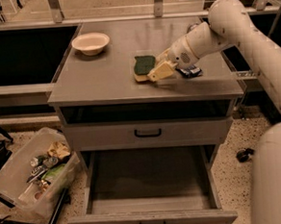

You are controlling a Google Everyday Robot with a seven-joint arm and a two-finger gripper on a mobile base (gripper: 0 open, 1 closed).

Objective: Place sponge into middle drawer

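Observation:
The sponge (142,65), yellow with its dark green layer facing up, lies on the grey cabinet top (104,78), right of centre. My gripper (158,72) is down at the sponge's right edge, touching it, with the white arm reaching in from the right. The middle drawer (153,221) is pulled out wide below, at the bottom of the view, and its grey inside is bare. The identical grey drawer one tier above (147,132) is closed.
A cream bowl (91,42) sits at the back left of the cabinet top. A dark blue snack wrapper (191,72) lies just under my wrist. A clear bin of trash (34,174) stands on the floor to the left of the cabinet.

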